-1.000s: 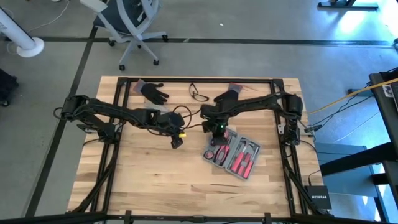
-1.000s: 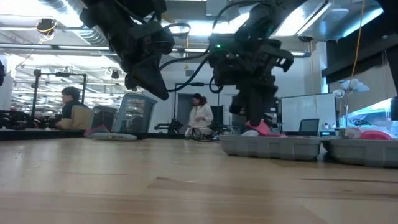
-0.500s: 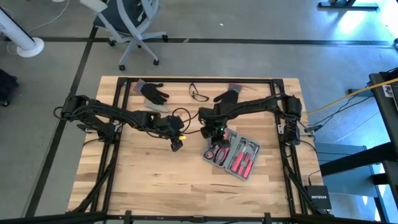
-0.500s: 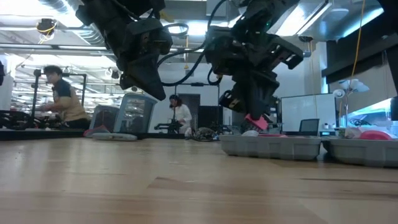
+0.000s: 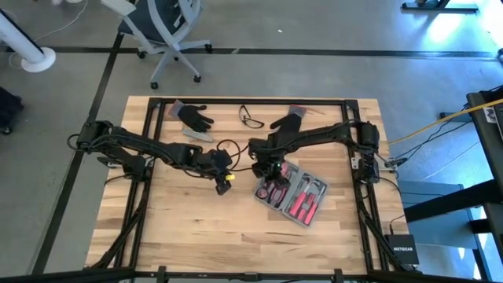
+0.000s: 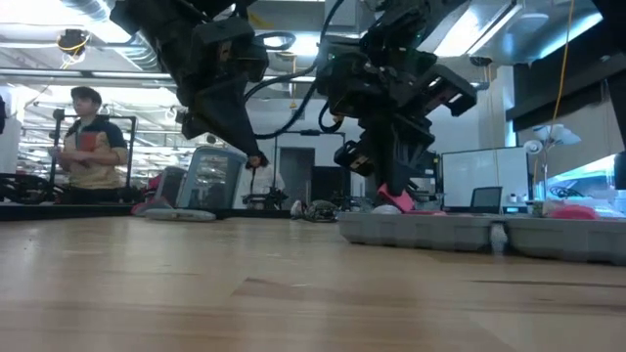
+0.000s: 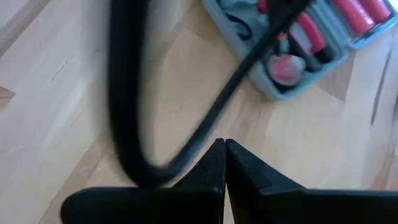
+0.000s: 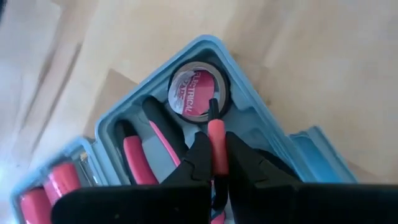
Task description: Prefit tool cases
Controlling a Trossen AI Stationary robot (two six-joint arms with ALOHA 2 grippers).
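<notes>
Tool cases in this job come down to one open blue-grey case (image 5: 290,196), which lies on the wooden worktop (image 5: 181,224) right of centre and is partly loaded: you can see red-handled pliers (image 8: 138,163) seated in their recesses, a roll of electrical tape (image 8: 196,92) in its round pocket and more red grips in the far half. Your right tool (image 8: 217,162) hangs just over the case's near end, pinched shut on a slim red-handled tool (image 8: 216,147) whose dark tip points at the tape roll; by the look of it, that piece is not yet seated. Your left tool (image 7: 223,163) waits over bare wood just beside the case, fingers pressed together and carrying nothing, a black cable (image 7: 130,106) looping in front of it.
</notes>
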